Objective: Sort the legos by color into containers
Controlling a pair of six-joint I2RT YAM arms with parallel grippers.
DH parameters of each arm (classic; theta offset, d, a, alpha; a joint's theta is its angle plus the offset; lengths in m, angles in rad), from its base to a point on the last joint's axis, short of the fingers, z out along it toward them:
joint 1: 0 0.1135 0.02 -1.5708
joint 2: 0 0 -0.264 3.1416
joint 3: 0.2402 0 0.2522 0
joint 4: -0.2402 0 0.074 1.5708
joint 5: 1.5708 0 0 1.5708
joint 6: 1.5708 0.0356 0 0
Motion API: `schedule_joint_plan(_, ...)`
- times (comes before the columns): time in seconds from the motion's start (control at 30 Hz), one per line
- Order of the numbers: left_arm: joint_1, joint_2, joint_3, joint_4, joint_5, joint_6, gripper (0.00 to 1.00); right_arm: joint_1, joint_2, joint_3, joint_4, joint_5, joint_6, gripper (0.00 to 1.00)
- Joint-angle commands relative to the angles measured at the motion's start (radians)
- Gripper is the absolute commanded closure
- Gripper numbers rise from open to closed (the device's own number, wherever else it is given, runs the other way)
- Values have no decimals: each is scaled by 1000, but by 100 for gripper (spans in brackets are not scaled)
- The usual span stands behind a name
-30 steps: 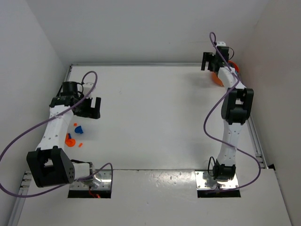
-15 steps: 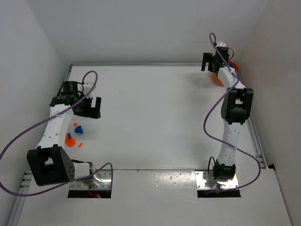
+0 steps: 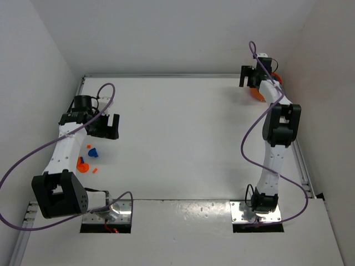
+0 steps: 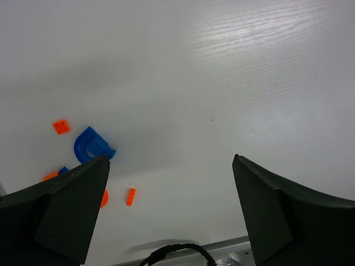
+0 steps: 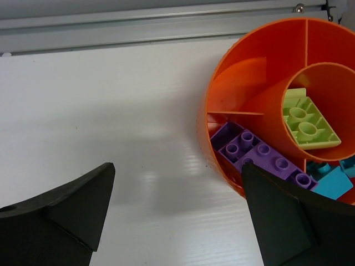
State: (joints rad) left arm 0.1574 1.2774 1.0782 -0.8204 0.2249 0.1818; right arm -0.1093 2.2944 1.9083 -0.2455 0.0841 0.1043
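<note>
A studded purple brick (image 5: pixel 260 155) is laid lengthwise along the round orange tub (image 5: pixel 222 72) wall, at the table (image 5: pixel 83 111) far right corner; left gripper (image 4: pixel 172 210) and right gripper (image 5: pixel 177 210) are spread, empty.

White flat worktop (image 3: pixel 183 138): round orange plastic divided tub (image 5: pixel 203 124) at 1 o'clock, far corner. Blue plastic arch brick (image 4: pixel 90 145) & orange square plastic tile (image 4: pixel 61 126) at 9 o'clock, close tog.

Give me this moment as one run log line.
left gripper open, empty, near loose blue and orange legos | right gripper open, empty, beside tub | tub: purple, green, cyan bricks in separate compartments
</note>
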Motion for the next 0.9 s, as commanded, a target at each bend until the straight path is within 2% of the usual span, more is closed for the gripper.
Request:
schedule_joint_plan(0.0,11,-18,29,23,21,-8,0,-12,-91,-9,-8,-10,-20,4)
schedule_joint_plan(0.63,11,-27,29,23,31,-18,0,-81,-128,-20,-48,8,-75,4)
schedule_joint_plan(0.87,11,-27,20,23,40,-18,0,-101,-190,-74,-34,-112,-75,4)
